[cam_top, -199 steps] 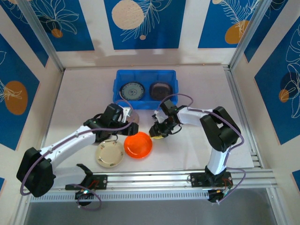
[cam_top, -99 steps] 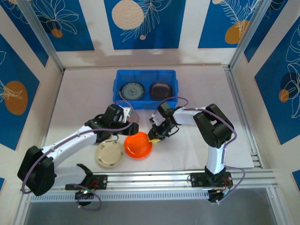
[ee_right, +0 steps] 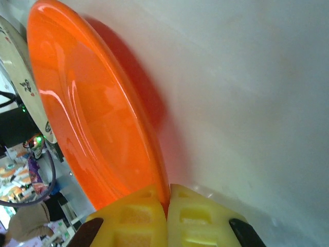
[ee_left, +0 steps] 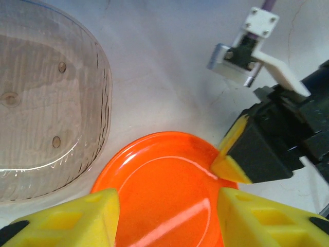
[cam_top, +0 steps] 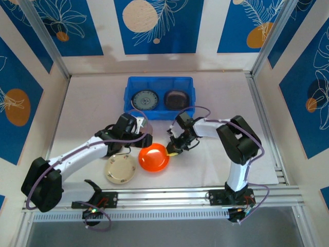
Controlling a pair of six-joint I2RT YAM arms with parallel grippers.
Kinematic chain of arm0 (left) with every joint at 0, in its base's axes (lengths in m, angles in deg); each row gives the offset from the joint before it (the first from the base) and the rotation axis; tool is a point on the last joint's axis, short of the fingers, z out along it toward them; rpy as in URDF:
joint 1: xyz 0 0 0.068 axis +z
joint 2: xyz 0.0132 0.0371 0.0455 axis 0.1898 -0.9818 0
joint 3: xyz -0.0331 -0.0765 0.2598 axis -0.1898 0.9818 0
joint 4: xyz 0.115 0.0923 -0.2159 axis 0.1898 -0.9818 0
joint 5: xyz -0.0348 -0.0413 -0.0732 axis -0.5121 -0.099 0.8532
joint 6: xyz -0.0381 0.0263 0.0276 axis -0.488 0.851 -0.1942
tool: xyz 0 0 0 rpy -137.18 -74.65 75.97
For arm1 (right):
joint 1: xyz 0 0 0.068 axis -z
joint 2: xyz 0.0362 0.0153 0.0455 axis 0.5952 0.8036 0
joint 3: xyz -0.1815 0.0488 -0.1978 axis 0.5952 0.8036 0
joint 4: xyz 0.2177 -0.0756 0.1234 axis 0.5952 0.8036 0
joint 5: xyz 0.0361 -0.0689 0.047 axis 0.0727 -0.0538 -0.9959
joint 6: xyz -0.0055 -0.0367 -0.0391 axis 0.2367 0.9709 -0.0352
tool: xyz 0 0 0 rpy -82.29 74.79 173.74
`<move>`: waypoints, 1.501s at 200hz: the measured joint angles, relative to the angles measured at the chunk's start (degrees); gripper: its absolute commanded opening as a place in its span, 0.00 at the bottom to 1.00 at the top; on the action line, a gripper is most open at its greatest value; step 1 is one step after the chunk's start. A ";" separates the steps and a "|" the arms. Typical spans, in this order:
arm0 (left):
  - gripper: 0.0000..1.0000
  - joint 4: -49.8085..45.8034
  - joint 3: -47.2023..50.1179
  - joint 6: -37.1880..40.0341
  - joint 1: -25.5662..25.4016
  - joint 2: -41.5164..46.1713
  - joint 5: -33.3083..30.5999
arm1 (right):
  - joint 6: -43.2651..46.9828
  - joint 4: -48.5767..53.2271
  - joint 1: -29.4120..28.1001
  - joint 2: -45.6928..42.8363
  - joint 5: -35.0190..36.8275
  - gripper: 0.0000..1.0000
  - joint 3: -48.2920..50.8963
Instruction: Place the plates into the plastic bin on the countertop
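Nearest the arm bases, a cream plate (cam_top: 121, 170) lies flat on the white countertop (cam_top: 97, 103). Just beside it to the right sits the orange plate (cam_top: 154, 158), its right rim pinched between the closed yellow pads (ee_right: 139, 216) of the right gripper (cam_top: 174, 151). The left gripper (ee_left: 167, 201) hangs over the orange plate's far-left edge, jaws apart with nothing between them. Just beyond, a smoky-grey translucent plate (ee_left: 46, 103) rests on the countertop. At the back stands the blue plastic bin (cam_top: 159, 78), holding a teal-patterned plate (cam_top: 144, 99) on the left and a dark plate (cam_top: 176, 98) on the right
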 measured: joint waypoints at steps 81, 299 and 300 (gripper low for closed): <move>0.47 4.90 -2.43 -1.62 1.88 -5.49 2.27 | -4.02 2.91 6.58 -14.62 2.95 0.00 0.35; 0.17 10.43 -1.84 -6.19 5.29 -5.29 5.86 | -6.16 4.94 8.41 -19.23 4.94 0.00 -1.60; 0.16 10.51 -1.79 -6.05 5.31 -5.31 5.92 | -6.14 4.92 8.41 -19.23 4.92 0.00 -1.62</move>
